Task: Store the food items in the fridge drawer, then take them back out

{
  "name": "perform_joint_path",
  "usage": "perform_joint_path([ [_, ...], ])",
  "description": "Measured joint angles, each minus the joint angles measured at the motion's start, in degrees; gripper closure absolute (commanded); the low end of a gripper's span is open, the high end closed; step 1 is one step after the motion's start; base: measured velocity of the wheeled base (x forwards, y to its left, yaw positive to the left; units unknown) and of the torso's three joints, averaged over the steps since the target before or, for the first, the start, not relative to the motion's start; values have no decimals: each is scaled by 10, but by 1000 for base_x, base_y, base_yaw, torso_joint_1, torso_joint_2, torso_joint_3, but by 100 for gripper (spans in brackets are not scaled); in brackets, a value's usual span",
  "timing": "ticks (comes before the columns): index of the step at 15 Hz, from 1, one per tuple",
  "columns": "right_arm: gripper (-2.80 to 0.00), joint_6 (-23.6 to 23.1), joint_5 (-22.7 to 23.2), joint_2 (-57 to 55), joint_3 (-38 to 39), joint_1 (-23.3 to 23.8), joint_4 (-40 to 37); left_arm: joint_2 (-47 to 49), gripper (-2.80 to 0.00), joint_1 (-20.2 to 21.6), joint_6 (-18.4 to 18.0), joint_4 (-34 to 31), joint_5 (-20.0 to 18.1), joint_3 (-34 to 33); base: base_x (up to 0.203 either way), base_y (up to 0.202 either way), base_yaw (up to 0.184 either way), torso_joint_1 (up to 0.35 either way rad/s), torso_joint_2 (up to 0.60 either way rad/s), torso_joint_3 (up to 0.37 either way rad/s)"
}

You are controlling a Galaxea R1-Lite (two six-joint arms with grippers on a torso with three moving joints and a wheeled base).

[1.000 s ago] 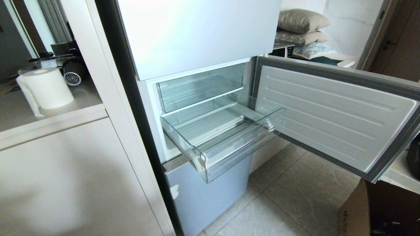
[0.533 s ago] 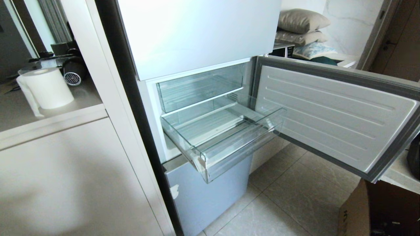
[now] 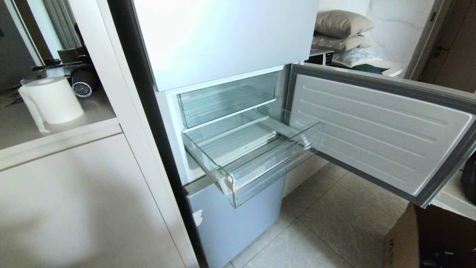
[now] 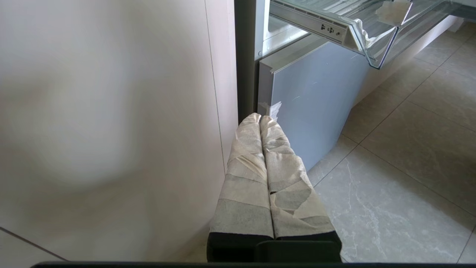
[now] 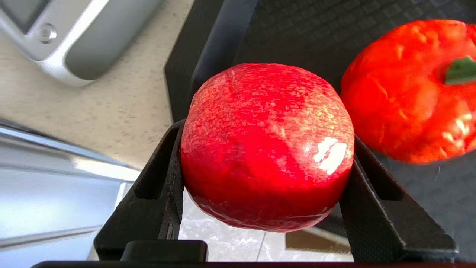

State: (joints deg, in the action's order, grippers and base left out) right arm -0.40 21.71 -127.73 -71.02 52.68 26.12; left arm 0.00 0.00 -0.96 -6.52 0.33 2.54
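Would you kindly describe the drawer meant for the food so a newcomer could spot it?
Find the fridge with its middle door swung open. Two clear drawers sit inside; the fridge drawer is the lower one, pulled out over the floor, while the upper drawer stays pushed in.

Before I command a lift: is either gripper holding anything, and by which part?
The right gripper has its jaws against opposite sides of the red apple, across its widest part. The left gripper holds nothing.

The red food item [image 5: 266,149] is glossy, flecked with pale yellowish speckles, and sits between the black fingers [image 5: 160,201] of the right hand [image 5: 266,208]. Beside it, the orange-red food item [image 5: 409,89] has a green stem and lies on a dark, grid-textured mat [image 5: 316,29]. The left hand [image 4: 260,121] is wrapped in beige tape. The fridge drawer [image 3: 260,163] is clear.
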Motion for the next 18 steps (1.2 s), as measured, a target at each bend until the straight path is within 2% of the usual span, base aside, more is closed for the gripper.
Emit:
perform_joint_path([
  [3,0,0,-3,51,43,4,-4,0,0,0,0,0,0,0,0,0,0,0,0,0],
  [7,0,-4,4,200,171,14,-32,0,0,0,0,0,0,0,0,0,0,0,0,0],
  [11,0,-41,65,403,343,14,-40,0,0,0,0,0,0,0,0,0,0,0,0,0],
  [14,0,-70,111,539,457,-17,-42,0,0,0,0,0,0,0,0,0,0,0,0,0],
  [18,0,-79,125,637,527,-51,-42,0,0,0,0,0,0,0,0,0,0,0,0,0],
])
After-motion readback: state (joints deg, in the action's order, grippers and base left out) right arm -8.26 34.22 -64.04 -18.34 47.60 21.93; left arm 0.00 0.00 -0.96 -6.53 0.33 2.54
